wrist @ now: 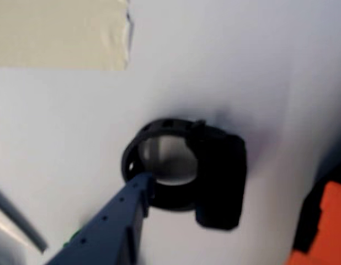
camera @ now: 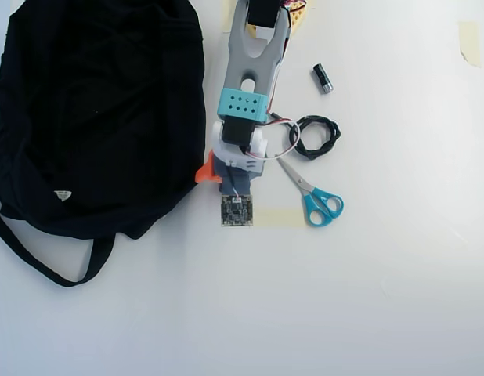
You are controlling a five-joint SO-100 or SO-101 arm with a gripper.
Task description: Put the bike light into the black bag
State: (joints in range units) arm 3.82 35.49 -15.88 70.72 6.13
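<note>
The bike light point(wrist: 214, 176) lies on the white table in the middle of the wrist view, its round strap loop on the left and its blocky black body on the right. My gripper point(wrist: 231, 207) is open and straddles it. The blue finger point(wrist: 118, 221) touches the loop's lower left rim, and the orange finger point(wrist: 325, 226) stands off to the right of the body. In the overhead view the gripper point(camera: 226, 182) hangs just right of the black bag point(camera: 93, 117), and the arm hides the light. The bag lies spread out at the left with its strap trailing toward the front.
In the overhead view, blue-handled scissors point(camera: 316, 200), a coiled black cable point(camera: 314, 135) and a small black cylinder point(camera: 323, 78) lie right of the arm. A strip of beige tape point(wrist: 60, 33) is stuck on the table beyond the light.
</note>
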